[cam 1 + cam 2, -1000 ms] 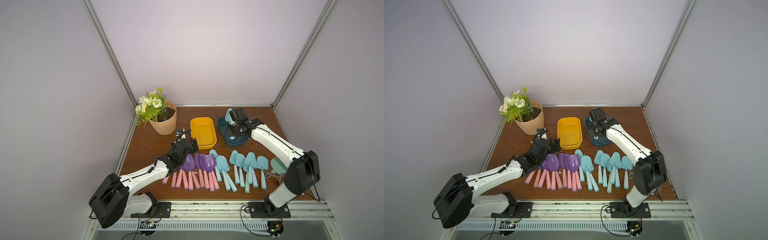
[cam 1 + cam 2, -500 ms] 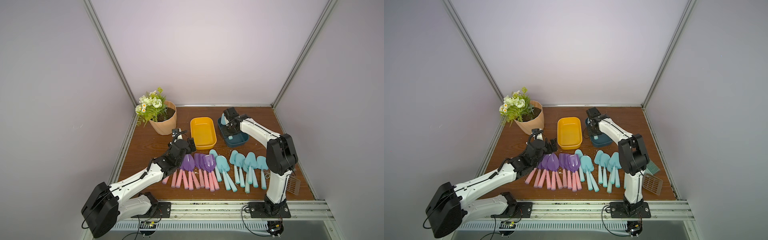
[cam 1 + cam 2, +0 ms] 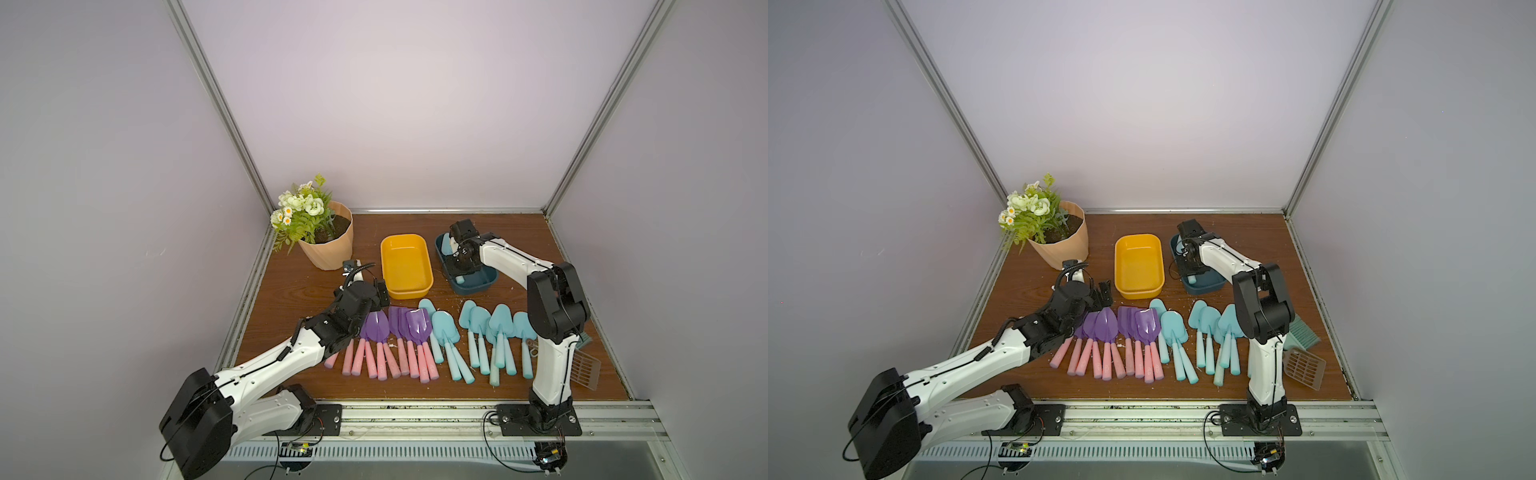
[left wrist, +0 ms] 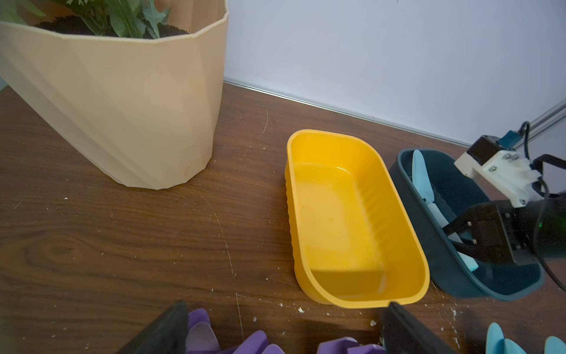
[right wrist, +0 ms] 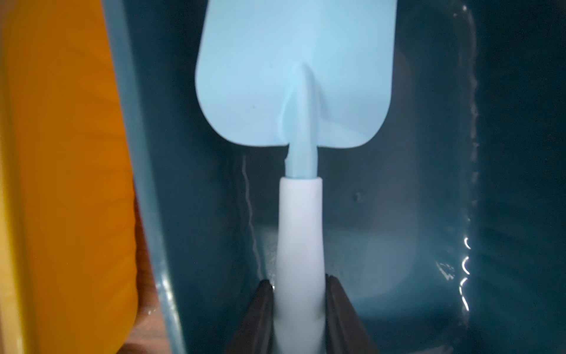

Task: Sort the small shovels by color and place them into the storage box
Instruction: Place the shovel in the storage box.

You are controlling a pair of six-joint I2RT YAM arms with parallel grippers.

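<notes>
In both top views, the right gripper (image 3: 460,261) sits inside the dark blue box (image 3: 478,289); the left gripper (image 3: 376,293) hovers over the blade end of the purple shovels (image 3: 399,328), which lie beside the aqua shovels (image 3: 482,322) before the yellow box (image 3: 409,294). Left wrist view: the left jaws stand wide apart. Right wrist view: the right jaws clamp the pale handle of one aqua shovel (image 5: 294,76) inside that box.

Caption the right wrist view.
Right gripper holds an aqua shovel by its handle inside the dark teal box, yellow box alongside.
</notes>
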